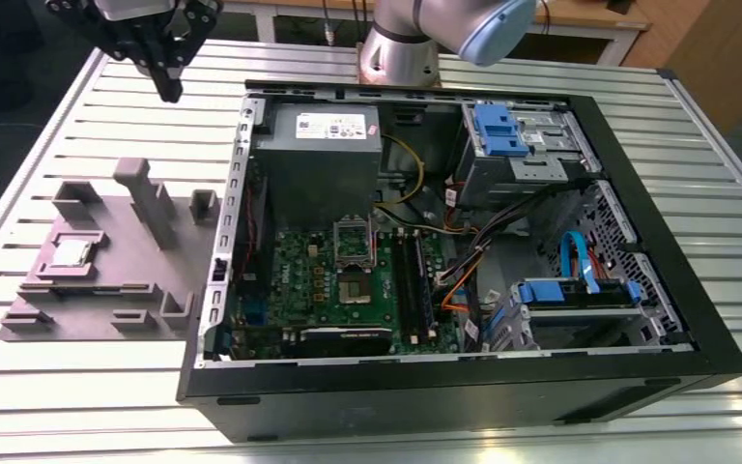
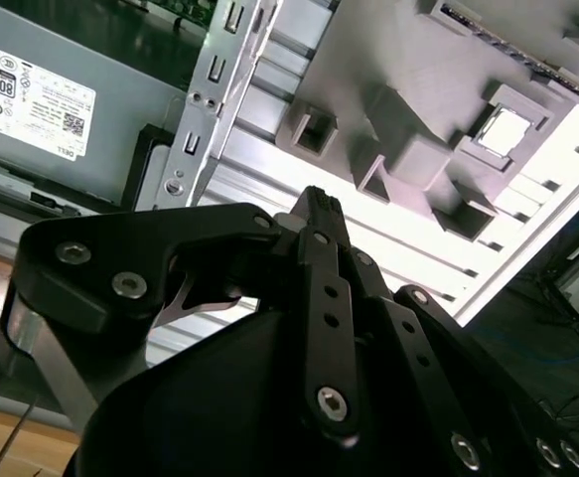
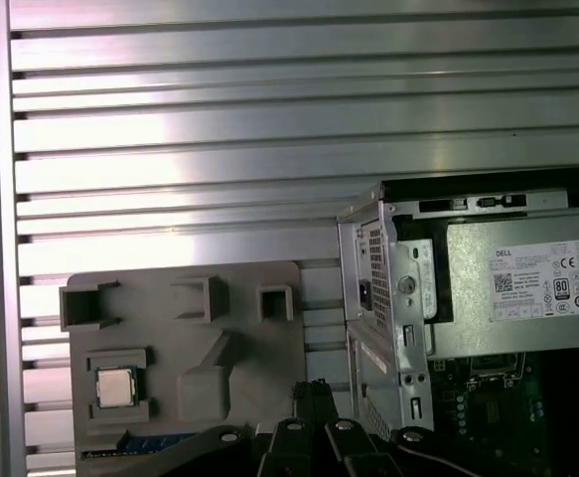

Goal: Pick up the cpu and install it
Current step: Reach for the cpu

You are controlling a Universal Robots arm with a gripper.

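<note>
The cpu [image 1: 72, 253] lies in a grey tray [image 1: 124, 263] at the exterior view's left. It looks light, stiff and fragile, best taken by its edges. The gripper [image 1: 169, 89] hangs upper left, fingers pinched together, empty.

ext. view, arm [image 1: 455, 29] & end effector [image 1: 169, 92] top-cropped

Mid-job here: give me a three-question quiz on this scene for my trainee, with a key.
1. Fill in: the cpu lies in the grey ____ on the table, at the exterior view's left of the computer case.
2. True or false: the cpu is already inside the computer case.
3. The end effector is: A) gripping the cpu; B) empty, above the table; C) down among the memory slots.
Key: 1 holder; 2 false; 3 B.
</note>
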